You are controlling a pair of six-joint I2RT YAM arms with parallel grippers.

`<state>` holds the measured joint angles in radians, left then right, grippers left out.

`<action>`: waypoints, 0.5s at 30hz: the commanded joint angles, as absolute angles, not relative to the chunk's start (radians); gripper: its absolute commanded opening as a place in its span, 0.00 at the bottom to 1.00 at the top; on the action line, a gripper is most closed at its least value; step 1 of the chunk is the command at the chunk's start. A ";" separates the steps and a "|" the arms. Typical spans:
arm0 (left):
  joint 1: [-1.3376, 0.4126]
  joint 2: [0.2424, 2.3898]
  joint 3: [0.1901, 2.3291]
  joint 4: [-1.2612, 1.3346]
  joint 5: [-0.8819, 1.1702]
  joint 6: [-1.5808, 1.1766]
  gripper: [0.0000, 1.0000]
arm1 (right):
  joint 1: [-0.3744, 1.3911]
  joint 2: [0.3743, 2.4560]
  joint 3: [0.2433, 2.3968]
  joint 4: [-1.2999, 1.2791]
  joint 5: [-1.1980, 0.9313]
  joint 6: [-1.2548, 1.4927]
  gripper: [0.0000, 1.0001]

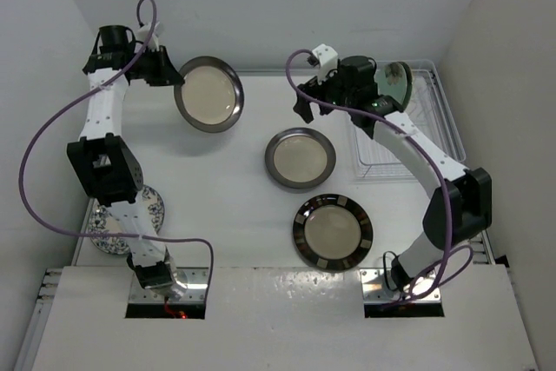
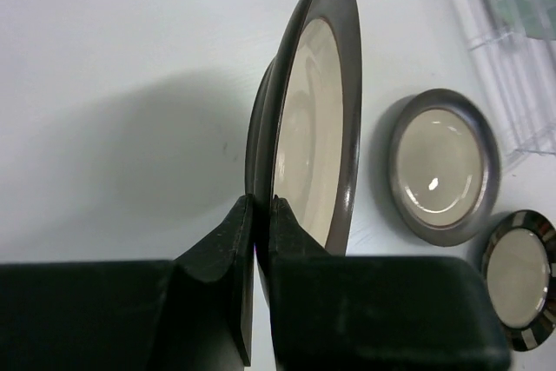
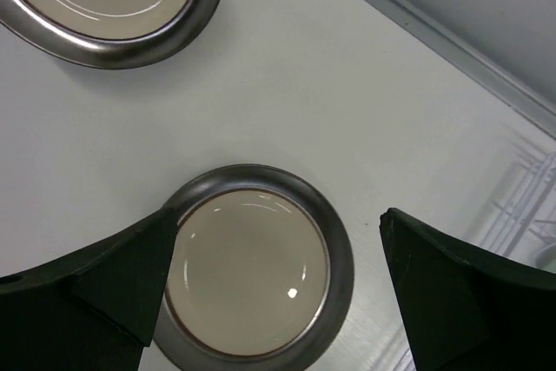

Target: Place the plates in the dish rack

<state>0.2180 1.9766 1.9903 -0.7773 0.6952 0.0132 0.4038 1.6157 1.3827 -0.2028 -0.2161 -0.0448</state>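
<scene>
My left gripper is shut on the rim of a cream plate with a dark-grey rim and holds it tilted above the table's back left. A second cream plate lies flat mid-table. My right gripper is open and empty above it. A black-banded plate lies near the front. A blue-floral plate lies at the left, partly under the left arm. The clear dish rack stands at the right with a mint-green plate upright in it.
White walls close in on the left, back and right. The table's raised edge runs along the back. The rack's wire prongs show at the right edge of the right wrist view.
</scene>
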 commanded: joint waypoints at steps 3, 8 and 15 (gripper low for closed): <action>0.158 1.864 2.082 -0.712 0.963 -0.026 0.00 | 0.365 1.631 1.401 -0.032 -0.408 0.191 1.00; 0.057 1.864 2.071 -0.712 1.089 -0.026 0.00 | 0.353 1.710 1.425 0.149 -0.555 0.398 1.00; -0.011 1.864 2.105 -0.712 1.221 -0.035 0.00 | 0.337 1.792 1.431 0.219 -0.560 0.557 0.96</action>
